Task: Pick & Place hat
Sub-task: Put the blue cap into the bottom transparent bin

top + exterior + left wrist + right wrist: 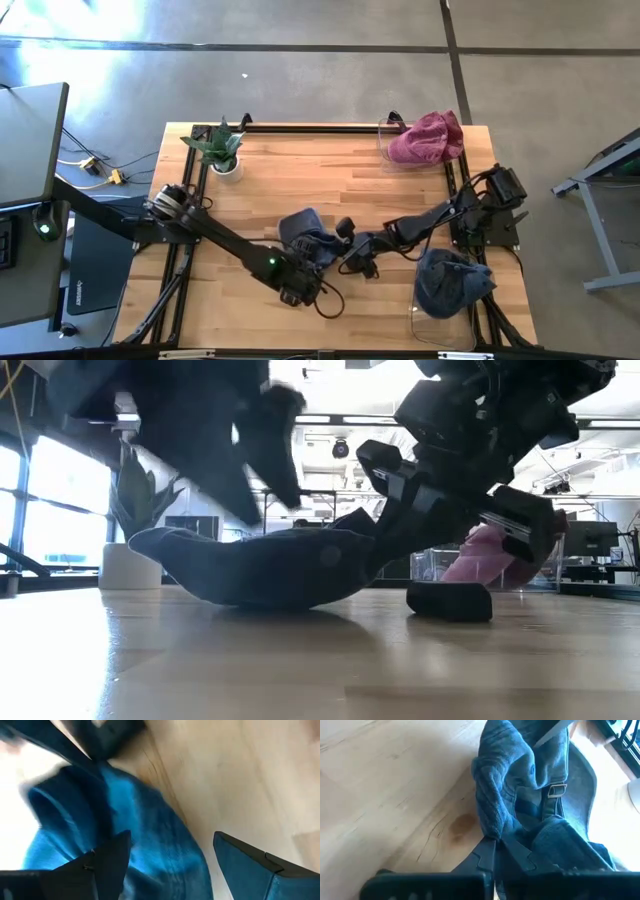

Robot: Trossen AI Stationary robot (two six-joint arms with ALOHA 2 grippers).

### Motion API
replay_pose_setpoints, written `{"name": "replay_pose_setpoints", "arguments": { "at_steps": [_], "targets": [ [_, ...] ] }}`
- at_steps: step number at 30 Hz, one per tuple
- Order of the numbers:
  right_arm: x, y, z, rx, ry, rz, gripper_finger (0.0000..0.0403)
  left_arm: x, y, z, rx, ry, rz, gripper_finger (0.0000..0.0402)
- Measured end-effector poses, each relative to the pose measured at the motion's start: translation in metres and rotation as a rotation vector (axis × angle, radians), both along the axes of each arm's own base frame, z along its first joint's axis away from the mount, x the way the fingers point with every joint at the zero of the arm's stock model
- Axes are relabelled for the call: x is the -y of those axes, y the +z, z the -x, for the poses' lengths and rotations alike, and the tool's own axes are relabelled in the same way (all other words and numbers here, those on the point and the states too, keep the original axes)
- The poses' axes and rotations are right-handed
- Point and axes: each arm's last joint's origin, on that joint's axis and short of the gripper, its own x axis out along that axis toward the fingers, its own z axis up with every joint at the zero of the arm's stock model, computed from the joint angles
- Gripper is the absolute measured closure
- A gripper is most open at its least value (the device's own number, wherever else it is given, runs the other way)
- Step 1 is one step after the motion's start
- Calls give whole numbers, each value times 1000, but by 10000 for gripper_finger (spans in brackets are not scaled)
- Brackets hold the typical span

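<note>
I see the blue denim hat (305,240) lying crumpled on the wooden tabletop (340,185), near the middle toward the front edge. My right pincer (492,847) is pinched together on a fold of the hat's fabric, its fingers meeting at the cloth's edge. My left pincer (170,865) sits just beside the hat with its fingers spread apart, blue cloth showing between them but nothing gripped. In the low view the hat's right end is raised off the wood with both arms crowding above it. A pink hat (428,137) sits in a clear container at the far right corner, a second blue hat (452,282) lies in another container at the near right, and a potted plant (221,150) stands at the far left.
</note>
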Motion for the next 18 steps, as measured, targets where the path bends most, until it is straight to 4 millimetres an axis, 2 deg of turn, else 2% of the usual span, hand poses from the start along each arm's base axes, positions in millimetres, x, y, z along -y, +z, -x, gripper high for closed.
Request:
{"name": "replay_pose_setpoints", "arguments": {
  "at_steps": [4,7,13,18],
  "targets": [
    [0,1,3,-21,-24,24,398,4,-30,-7,-57,23,-19,134],
    [1,6,5,-17,-68,39,397,7,-44,-6,-112,45,9,154],
    [4,23,18,-63,-58,-1,399,6,-51,6,-235,91,-16,208],
    [1,34,24,-100,3,-143,395,0,-47,11,-256,102,-98,269]
  ]
}}
